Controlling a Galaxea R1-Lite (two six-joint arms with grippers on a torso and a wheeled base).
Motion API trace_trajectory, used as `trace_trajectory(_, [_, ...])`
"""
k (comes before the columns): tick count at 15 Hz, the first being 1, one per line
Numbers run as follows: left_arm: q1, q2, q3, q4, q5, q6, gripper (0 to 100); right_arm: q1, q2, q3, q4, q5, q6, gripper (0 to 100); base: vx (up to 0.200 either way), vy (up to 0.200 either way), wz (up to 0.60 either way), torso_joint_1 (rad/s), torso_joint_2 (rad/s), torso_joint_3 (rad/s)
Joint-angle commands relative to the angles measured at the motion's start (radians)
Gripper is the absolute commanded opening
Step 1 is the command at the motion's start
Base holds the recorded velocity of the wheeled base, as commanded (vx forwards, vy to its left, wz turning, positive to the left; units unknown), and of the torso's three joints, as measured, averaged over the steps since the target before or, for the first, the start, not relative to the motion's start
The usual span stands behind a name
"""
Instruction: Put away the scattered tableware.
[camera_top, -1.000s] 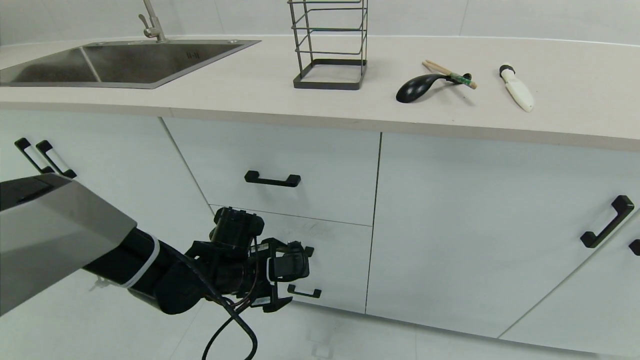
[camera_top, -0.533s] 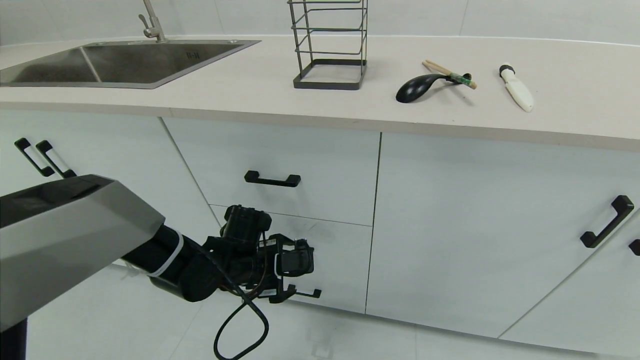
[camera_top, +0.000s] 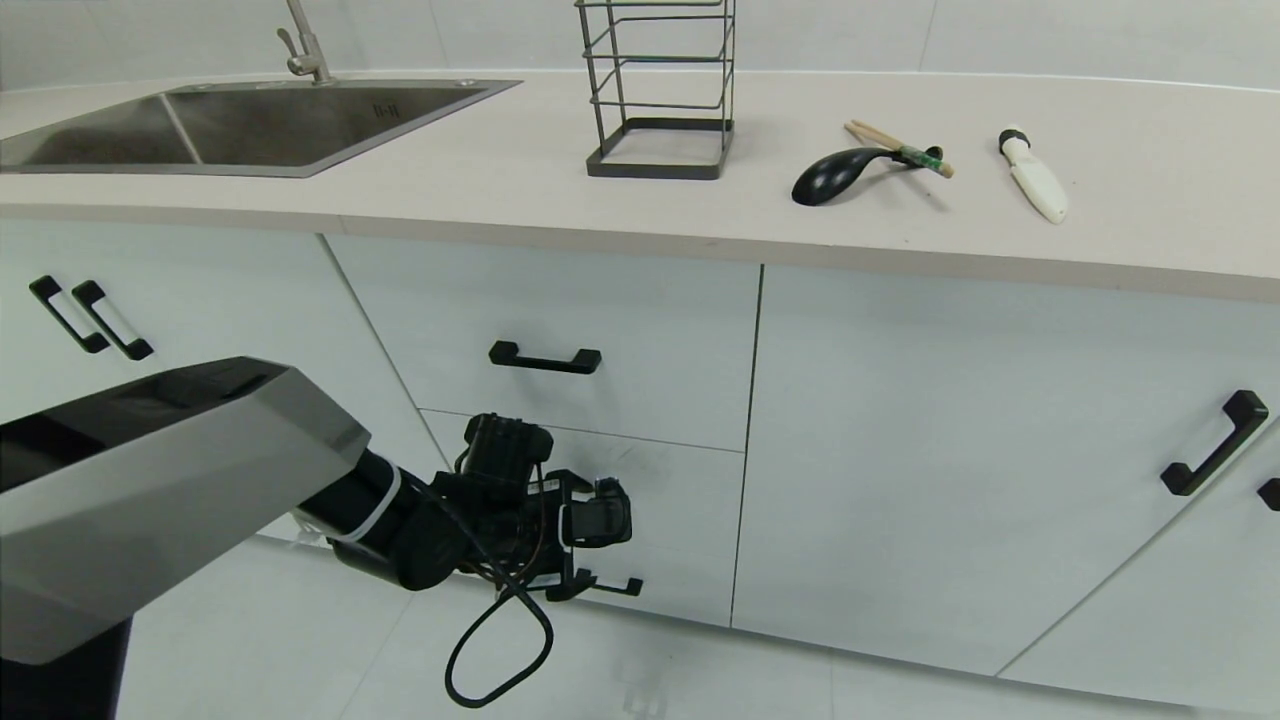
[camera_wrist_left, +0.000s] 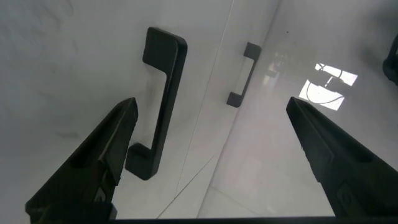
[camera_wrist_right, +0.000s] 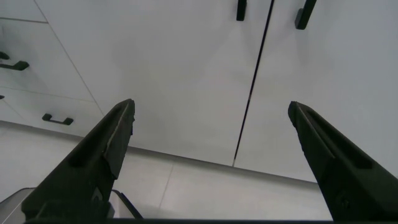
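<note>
On the counter at the right lie a black spoon (camera_top: 835, 175), a pair of wooden chopsticks (camera_top: 898, 147) resting across its handle, and a white sheathed knife (camera_top: 1035, 182). A black wire rack (camera_top: 660, 95) stands empty at the counter's middle. My left gripper (camera_top: 610, 538) is low in front of the lower drawer, open, close to its small black handle (camera_top: 612, 586). In the left wrist view the open left gripper (camera_wrist_left: 210, 112) faces that handle (camera_wrist_left: 158, 112), with nothing held. My right gripper (camera_wrist_right: 210, 112) is open too, facing white cabinet doors (camera_wrist_right: 186, 81).
A steel sink (camera_top: 250, 120) with a tap is set in the counter's far left. Below the counter run white drawers and doors with black handles, among them the upper drawer handle (camera_top: 545, 357) and a right door handle (camera_top: 1213, 445). The floor is pale tile.
My left arm has pushed forward and to the right, bringing its gripper a little closer to the lower drawer front. The tableware on the counter has stayed put.
</note>
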Motion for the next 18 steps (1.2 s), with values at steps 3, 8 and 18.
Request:
trace_trajectory(3, [0.009, 0.036, -0.017, -0.007, 0.001, 0.0, 100, 0.0, 0.001, 0.0, 0.0, 0.0, -0.001, 100, 0.0, 0.0, 0.0, 0.0, 0.0, 0.0])
trace_trajectory(8, [0.004, 0.026, 0.055, -0.005, -0.018, 0.006, 100, 0.0, 0.001, 0.0, 0.0, 0.0, -0.001, 100, 0.0, 0.0, 0.0, 0.0, 0.0, 0.0])
trace_trajectory(18, [0.004, -0.063, 0.153, -0.005, -0.018, 0.005, 100, 0.0, 0.001, 0.0, 0.0, 0.0, -0.001, 100, 0.0, 0.0, 0.0, 0.0, 0.0, 0.0])
